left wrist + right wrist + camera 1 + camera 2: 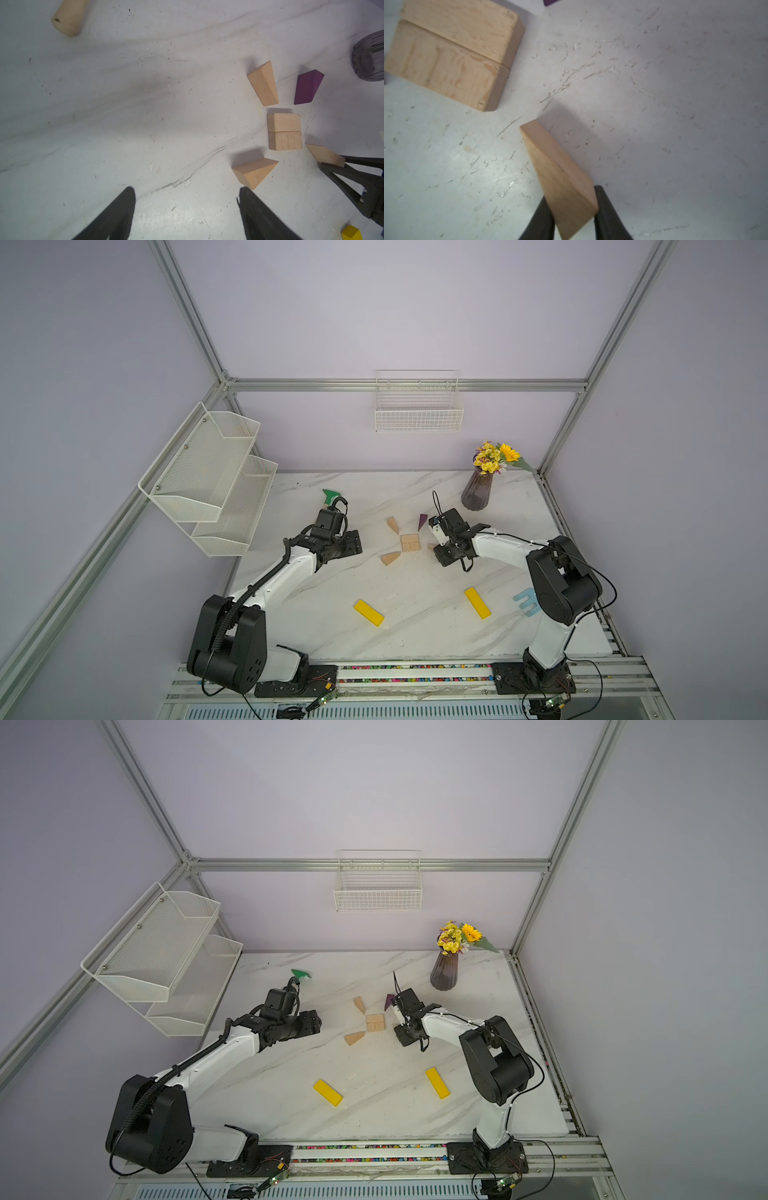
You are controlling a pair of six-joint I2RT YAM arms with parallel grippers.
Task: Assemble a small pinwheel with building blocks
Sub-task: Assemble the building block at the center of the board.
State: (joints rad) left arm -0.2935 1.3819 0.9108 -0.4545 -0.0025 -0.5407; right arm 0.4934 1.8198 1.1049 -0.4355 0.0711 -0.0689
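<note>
Right pincer is clamped on the broad end of a tan wedge near, not touching, the two-block tan hub at its 4 o'clock; left pincer hangs spread and empty. Light, stiff, smooth wood, so I judge its flat sides the safe hold and its slope slippery. In both top views the wrist hides most of it; whether it rests on the surface I cannot tell.

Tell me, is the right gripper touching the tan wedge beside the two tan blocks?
Touching. In the right wrist view, the right gripper has both fingers pressed against the tan wedge.
</note>
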